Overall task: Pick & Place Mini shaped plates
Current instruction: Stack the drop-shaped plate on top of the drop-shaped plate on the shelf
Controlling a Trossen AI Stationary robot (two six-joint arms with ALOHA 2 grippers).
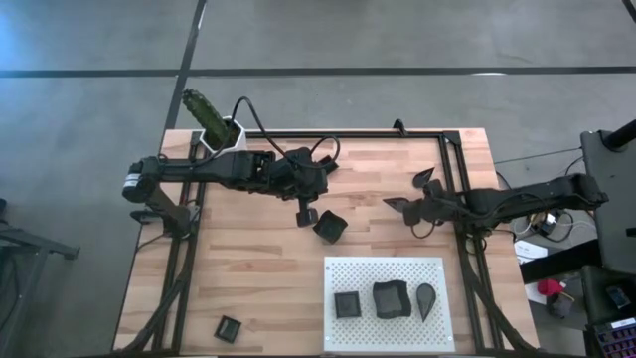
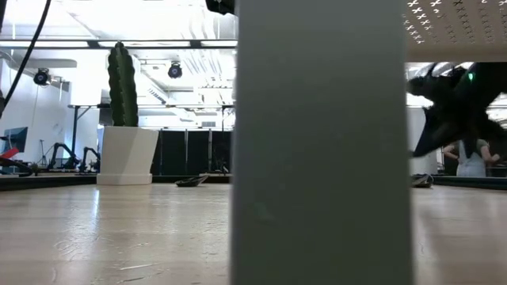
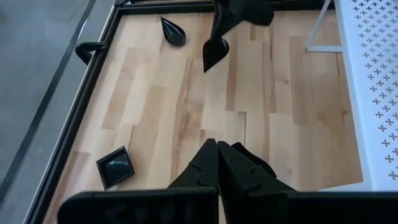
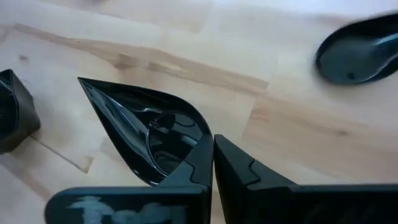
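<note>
Carrying a teardrop plate (image 4: 152, 140) clamped in its jaws, the right gripper (image 1: 405, 205) hangs above the bench beyond the white board (image 1: 387, 267); next it must lower it beside the three plates there. Left gripper (image 1: 305, 214) is clenched on nothing.

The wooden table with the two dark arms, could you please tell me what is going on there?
The right tool is shut on the rim of a glossy black teardrop-shaped plate, held above the wooden table. The left tool is shut and holds nothing, hovering near a black square plate. Three small black plates already sit on the white perforated board.
</note>
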